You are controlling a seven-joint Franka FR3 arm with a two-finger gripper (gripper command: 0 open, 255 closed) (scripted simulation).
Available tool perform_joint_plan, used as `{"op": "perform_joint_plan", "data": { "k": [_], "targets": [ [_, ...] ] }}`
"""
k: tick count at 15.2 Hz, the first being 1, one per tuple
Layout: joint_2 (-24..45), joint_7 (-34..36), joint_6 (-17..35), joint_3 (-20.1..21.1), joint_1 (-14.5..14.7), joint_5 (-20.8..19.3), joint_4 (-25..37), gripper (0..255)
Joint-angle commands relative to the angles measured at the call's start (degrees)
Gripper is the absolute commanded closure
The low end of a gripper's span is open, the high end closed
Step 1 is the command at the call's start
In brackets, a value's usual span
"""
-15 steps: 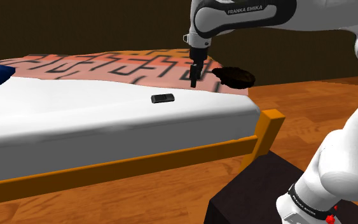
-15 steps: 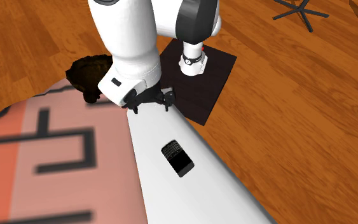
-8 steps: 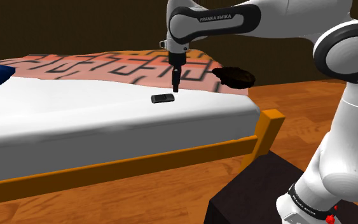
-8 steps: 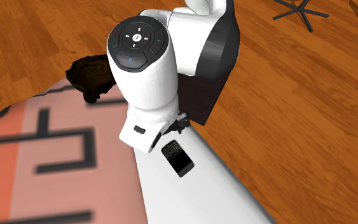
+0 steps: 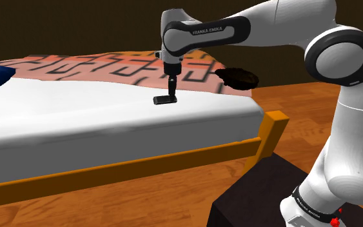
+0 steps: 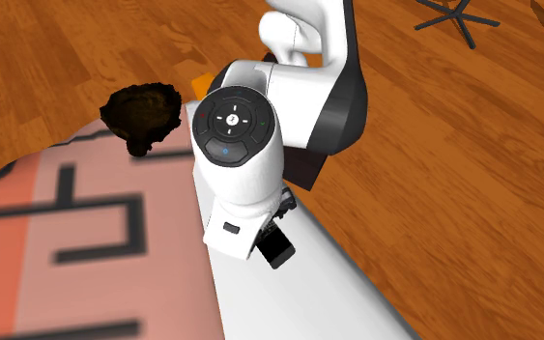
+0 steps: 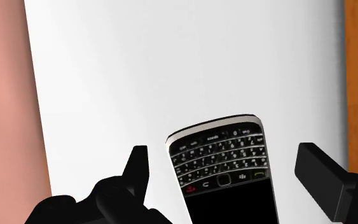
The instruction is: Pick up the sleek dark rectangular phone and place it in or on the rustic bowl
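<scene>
Straddling the black rectangular keypad phone, the black jaws stand apart, touching neither edge. They have just swung over from near the dark rough bowl and come low over the phone, flat on the white bed sheet; closing looks next. A pink patterned blanket lies toward the bowl.

I can read "FRANKA EMIKA" in white capitals on the dark segment of the arm at the upper middle of the shoulder view; a black band at the lower right carries white lettering too small to read. In the wrist view the phone shows rows of keys with tiny white characters I cannot make out, plus one red and one green mark. The round black pad in the second exterior view bears small white signs and a blue dot.
</scene>
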Motion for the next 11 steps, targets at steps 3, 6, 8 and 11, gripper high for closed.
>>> {"op": "perform_joint_plan", "data": {
  "k": [3,6,8,11],
  "targets": [
    [0.2,0.0,1.9,0.0,0.0,0.0,-1.7,0],
    [0.2,0.0,1.9,0.0,0.0,0.0,-1.7,0],
    [0.2,0.0,1.9,0.0,0.0,0.0,-1.7,0],
    [0.2,0.0,1.9,0.0,0.0,0.0,-1.7,255]
  ]
}}
